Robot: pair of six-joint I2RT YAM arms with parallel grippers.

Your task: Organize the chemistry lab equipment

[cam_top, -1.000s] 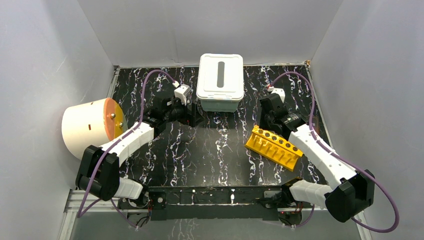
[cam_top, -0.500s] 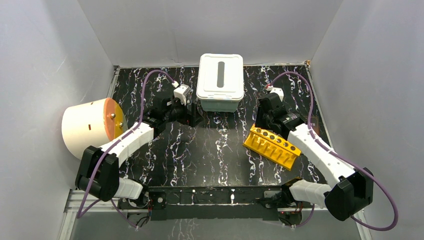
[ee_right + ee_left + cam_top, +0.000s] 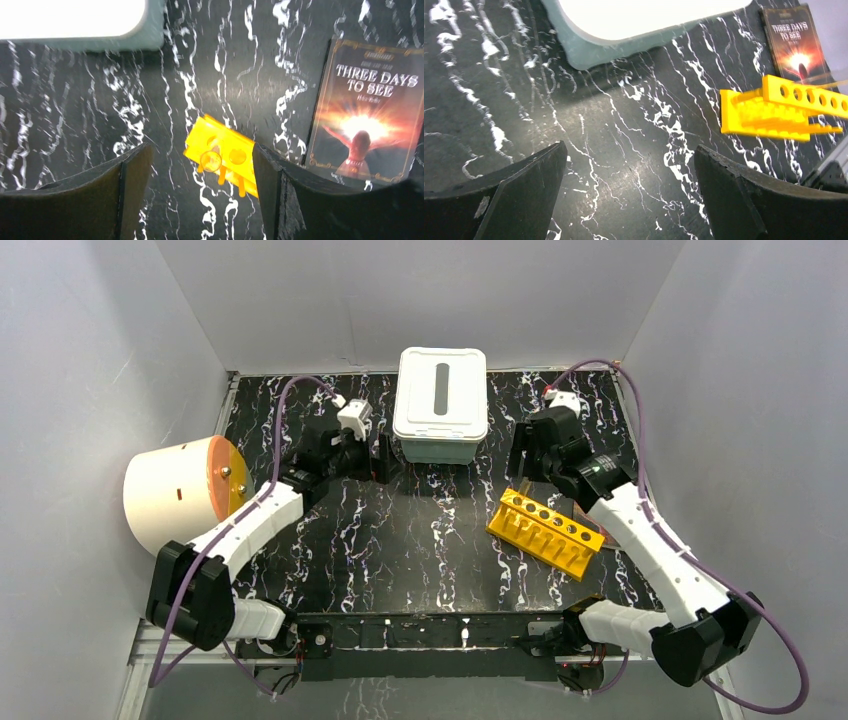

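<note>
Left gripper [image 3: 629, 167] is spread wide, empty, beside the white bin [image 3: 441, 405]; right gripper [image 3: 197, 152] is parted, empty, over the yellow holed rack [image 3: 545, 533].

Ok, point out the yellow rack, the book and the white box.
yellow rack [image 3: 545, 532], top external view, on the middle of its body.
book [image 3: 372, 107], right wrist view, on the front cover.
white box [image 3: 418, 405], top external view, on the lid, left of the dark slot.

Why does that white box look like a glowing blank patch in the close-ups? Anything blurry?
Left wrist view: the white box is overexposed, detail lost. Right wrist view: same glare, yellow rack slightly soft. Top external view: evenly lit, sharp.
</note>
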